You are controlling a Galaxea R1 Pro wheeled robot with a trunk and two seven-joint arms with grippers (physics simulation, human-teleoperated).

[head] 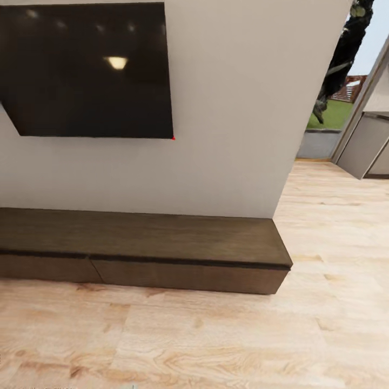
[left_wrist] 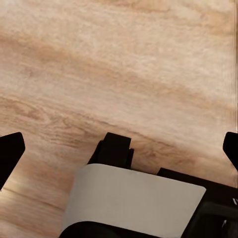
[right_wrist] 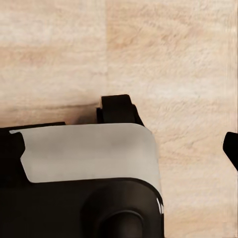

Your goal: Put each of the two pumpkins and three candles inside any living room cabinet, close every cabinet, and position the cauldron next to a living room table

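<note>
We face the cabinet (head: 146,248), which runs left to right across the middle of the head view beneath a dark wall screen (head: 89,67), its drawer fronts shut. Our left gripper (left_wrist: 119,146) hangs spread and empty over the plank floor (head: 216,340); whether the right gripper (right_wrist: 119,144) is spread, we cannot tell. We judge neither arm nearer.

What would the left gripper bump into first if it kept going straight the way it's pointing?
Most likely the wooden floor. The left gripper has its jaws spread wide with nothing between them, and pale planks lie straight ahead. How far off they are is hard to judge.
</note>
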